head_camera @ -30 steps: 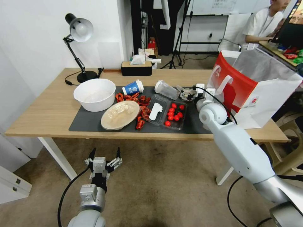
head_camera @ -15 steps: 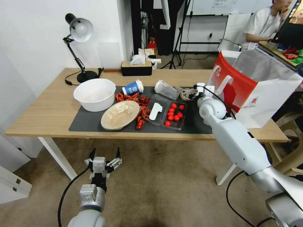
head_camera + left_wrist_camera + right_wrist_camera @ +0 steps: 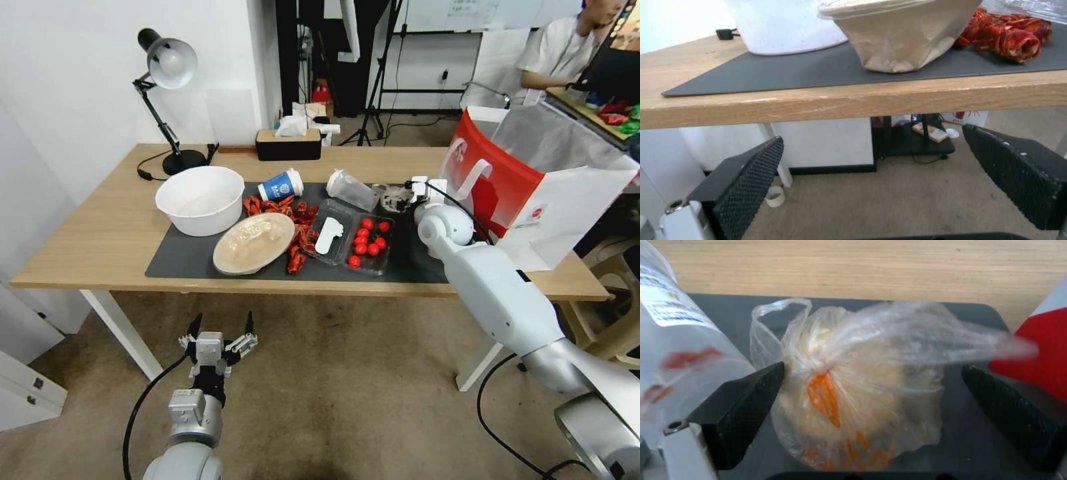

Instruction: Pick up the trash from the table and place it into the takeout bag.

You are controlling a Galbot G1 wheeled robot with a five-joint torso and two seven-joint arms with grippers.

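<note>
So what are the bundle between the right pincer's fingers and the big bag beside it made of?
The bundle: thin, clear, glossy plastic film, knotted and crinkled, likely food inside. The takeout bag: seemingly stiff red-and-white paper, creased flat panels, with a dull silver foil-like lining.

Head camera looks down over the whole table (image 3: pixel 100 247); left wrist camera looks forward from in front of its edge (image 3: pixel 853 100) — right wrist camera hovers close above.
</note>
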